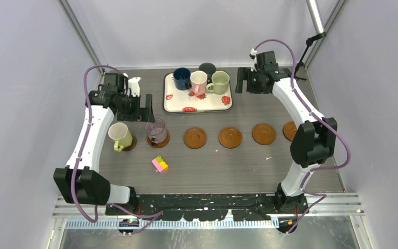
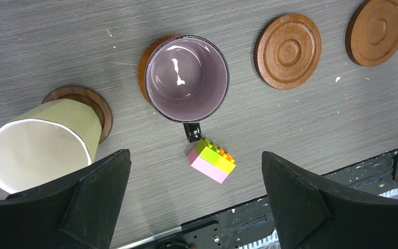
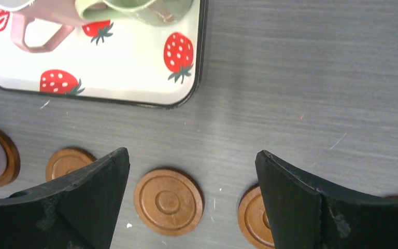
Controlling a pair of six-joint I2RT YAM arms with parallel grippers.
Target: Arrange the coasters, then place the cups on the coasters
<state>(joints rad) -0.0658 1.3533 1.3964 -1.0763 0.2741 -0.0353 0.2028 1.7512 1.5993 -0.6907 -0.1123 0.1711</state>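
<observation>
Several brown coasters lie in a row across the table. The cream-yellow cup (image 1: pixel 119 136) and the purple-grey cup (image 1: pixel 155 129) each stand on one at the left end. The other coasters are bare, such as the middle coaster (image 1: pixel 195 138) and its neighbour (image 1: pixel 230 137). The dark blue cup (image 1: pixel 182 78), pink cup (image 1: pixel 198 81), dark grey-green cup (image 1: pixel 207 69) and pale green cup (image 1: pixel 220 82) stand on the tray. My left gripper (image 2: pixel 195 154) hangs open and empty above the purple-grey cup (image 2: pixel 186 78). My right gripper (image 3: pixel 192 152) is open and empty beside the tray's right end, behind the row of coasters.
The strawberry-print tray (image 1: pixel 207 106) sits at the back middle. A small pink-yellow-green block toy (image 1: pixel 159 164) lies in front of the purple-grey cup, close to its handle (image 2: pixel 192 132). The rightmost coaster (image 1: pixel 289 129) is partly hidden by my right arm. Walls close in both sides.
</observation>
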